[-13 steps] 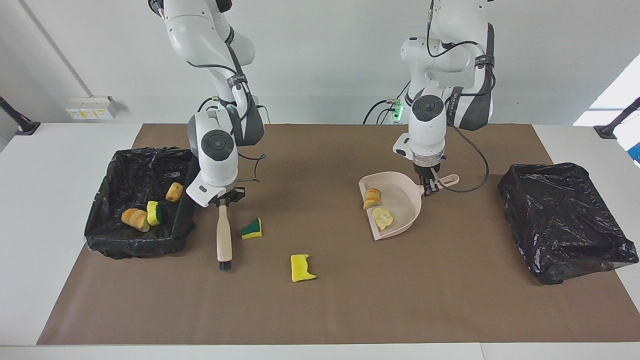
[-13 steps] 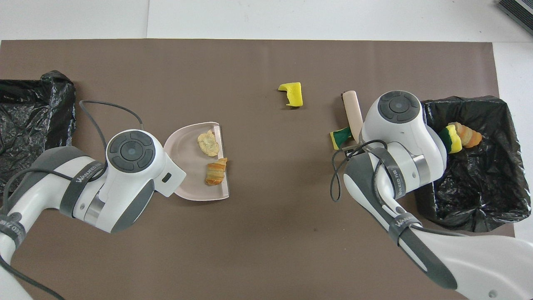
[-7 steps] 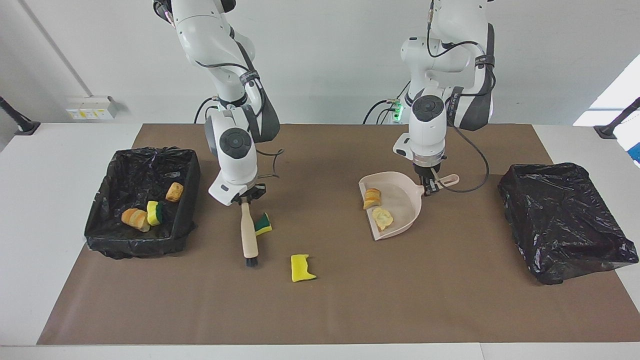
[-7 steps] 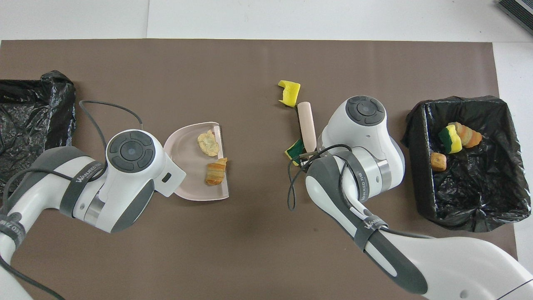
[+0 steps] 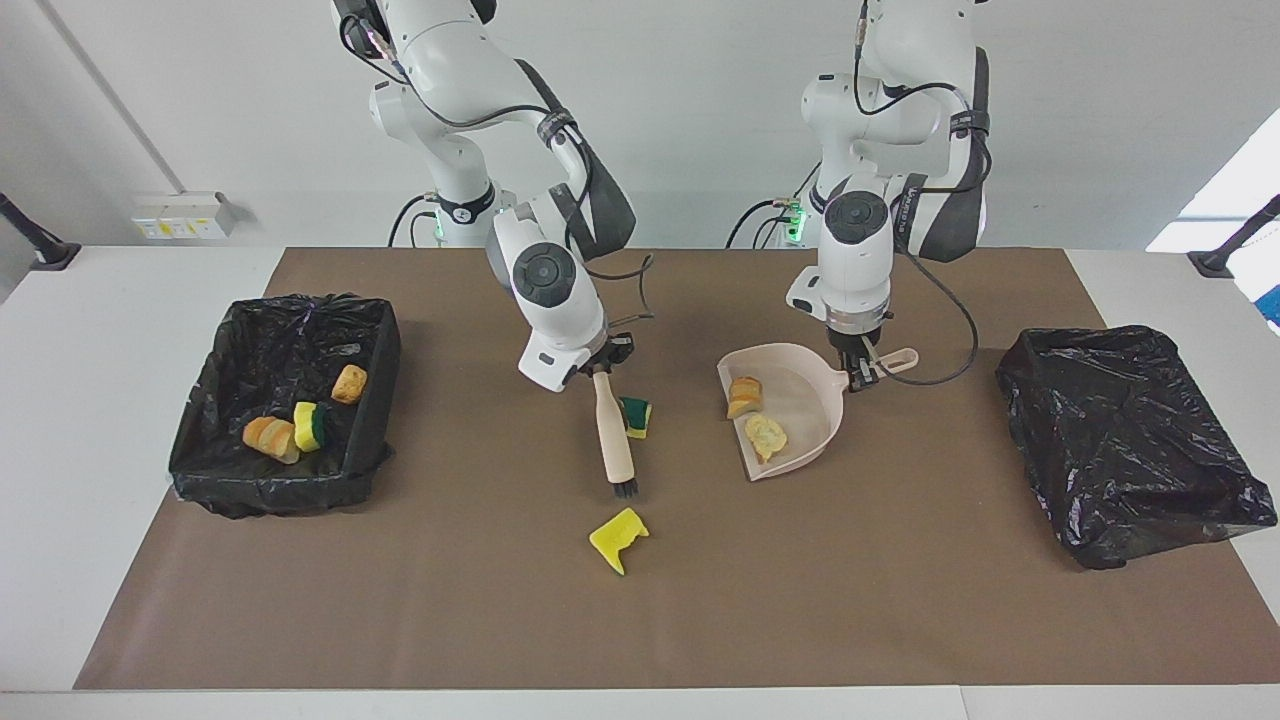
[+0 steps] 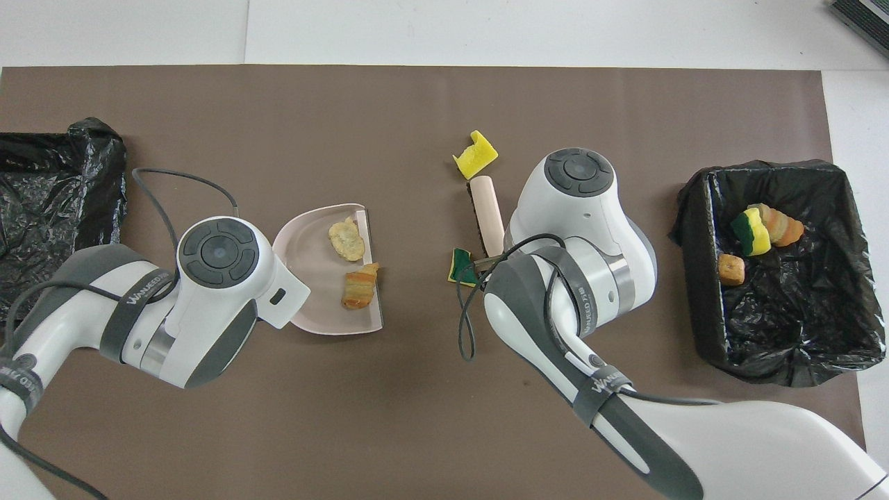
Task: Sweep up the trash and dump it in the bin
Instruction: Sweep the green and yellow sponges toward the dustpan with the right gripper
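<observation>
I see three scraps in the black-lined bin (image 5: 372,330) and two bread chunks in the dustpan (image 5: 805,400), whose handle my left gripper (image 5: 860,378) clamps. My right gripper (image 5: 600,368) is clamped on the brush (image 5: 612,440); a green-and-yellow sponge wedge (image 5: 636,416) touches its handle, and a notched yellow sponge bit (image 5: 618,535) lies just off its bristles.

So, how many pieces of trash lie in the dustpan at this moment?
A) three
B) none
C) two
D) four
C: the facing view shows just two pieces in the dustpan, a tan bread-like chunk and a pale flat scrap; the green-and-yellow sponge wedge and the yellow sponge bit lie on the mat outside it.
</observation>
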Robot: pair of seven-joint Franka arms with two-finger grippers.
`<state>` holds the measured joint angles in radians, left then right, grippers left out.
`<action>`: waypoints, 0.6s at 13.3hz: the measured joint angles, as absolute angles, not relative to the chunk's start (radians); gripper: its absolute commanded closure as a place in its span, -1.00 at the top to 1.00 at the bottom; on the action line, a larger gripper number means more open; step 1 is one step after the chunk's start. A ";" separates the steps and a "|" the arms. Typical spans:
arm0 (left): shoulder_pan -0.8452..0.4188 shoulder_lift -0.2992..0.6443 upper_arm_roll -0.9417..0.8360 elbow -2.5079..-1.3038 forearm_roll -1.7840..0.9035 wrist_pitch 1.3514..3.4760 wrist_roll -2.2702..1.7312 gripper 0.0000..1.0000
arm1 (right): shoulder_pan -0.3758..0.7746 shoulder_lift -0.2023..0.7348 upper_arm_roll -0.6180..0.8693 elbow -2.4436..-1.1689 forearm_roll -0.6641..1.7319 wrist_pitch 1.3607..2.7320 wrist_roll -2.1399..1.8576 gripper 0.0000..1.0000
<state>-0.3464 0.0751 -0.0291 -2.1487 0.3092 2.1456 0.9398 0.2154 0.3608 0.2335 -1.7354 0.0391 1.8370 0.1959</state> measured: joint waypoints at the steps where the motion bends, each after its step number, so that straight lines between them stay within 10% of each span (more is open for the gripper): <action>1: -0.346 0.075 -0.029 -2.149 0.309 2.146 0.940 -1.00 | 0.211 0.362 0.232 -1.719 -0.012 1.810 0.189 -1.00; 8: -0.346 0.075 -0.028 -2.153 0.309 2.146 0.939 -1.00 | 0.158 0.459 0.223 -1.586 -0.178 1.848 0.092 -1.00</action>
